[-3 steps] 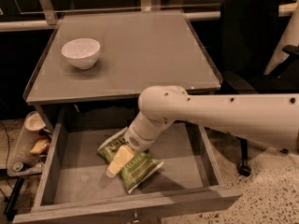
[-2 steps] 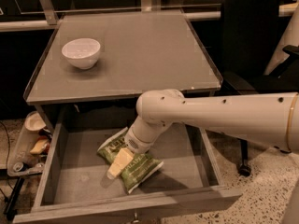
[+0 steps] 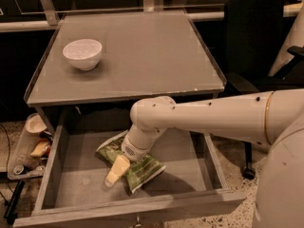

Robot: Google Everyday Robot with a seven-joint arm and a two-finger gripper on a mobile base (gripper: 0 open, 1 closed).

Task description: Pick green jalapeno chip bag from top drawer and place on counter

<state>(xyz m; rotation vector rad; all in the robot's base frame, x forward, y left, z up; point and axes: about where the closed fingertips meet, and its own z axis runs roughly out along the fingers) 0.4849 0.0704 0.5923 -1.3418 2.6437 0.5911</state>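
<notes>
The green jalapeno chip bag (image 3: 146,169) lies flat on the bottom of the open top drawer (image 3: 53,175), near its middle. My white arm reaches in from the right and down into the drawer. My gripper (image 3: 117,170) points down and rests on the left part of the bag, covering some of it. The counter (image 3: 142,51) is the grey tabletop above the drawer.
A white bowl (image 3: 82,54) stands on the counter's left rear. A black office chair (image 3: 256,37) is at the right. A low rack with cups and clutter (image 3: 33,146) sits on the floor left of the drawer.
My arm's elbow has shifted slightly left. The gripper has moved down onto the bag, and the bag has shifted slightly.
</notes>
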